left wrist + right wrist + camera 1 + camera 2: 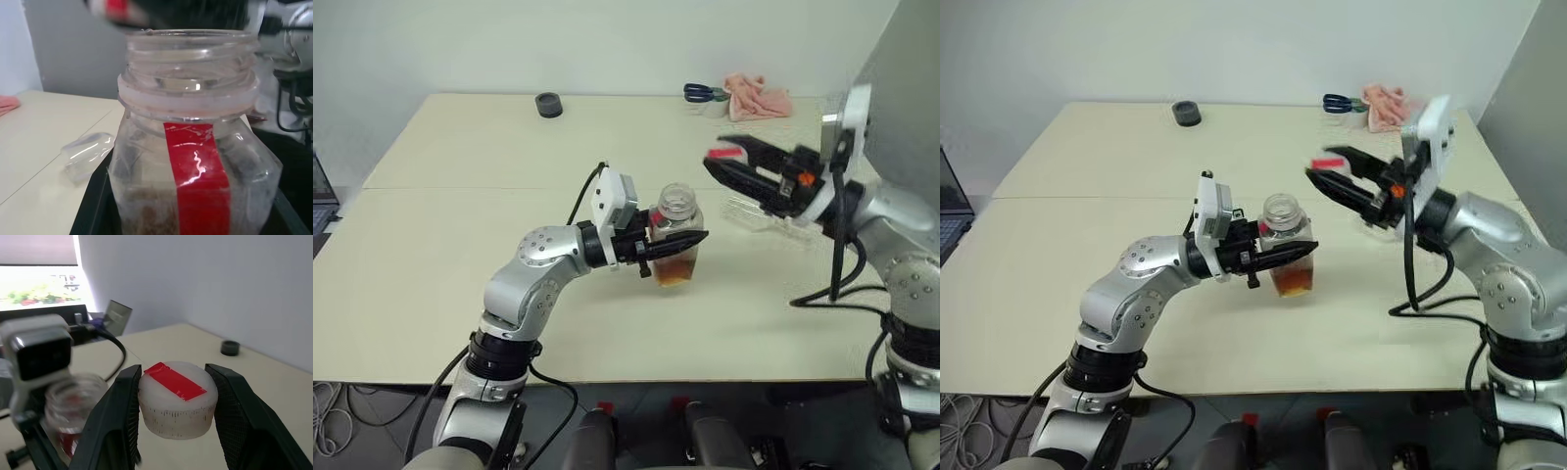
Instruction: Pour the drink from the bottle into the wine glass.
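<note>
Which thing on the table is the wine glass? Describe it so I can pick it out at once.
Start at the beige table, then go to the open bottle in the left gripper. Towards the right gripper, which holds the cap, the wine glass lies on its side. It is clear, empty and unlabelled.

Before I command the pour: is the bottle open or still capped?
Open. The bottle shows a bare threaded neck in the left end effector, and the right end effector holds its cap.
</note>
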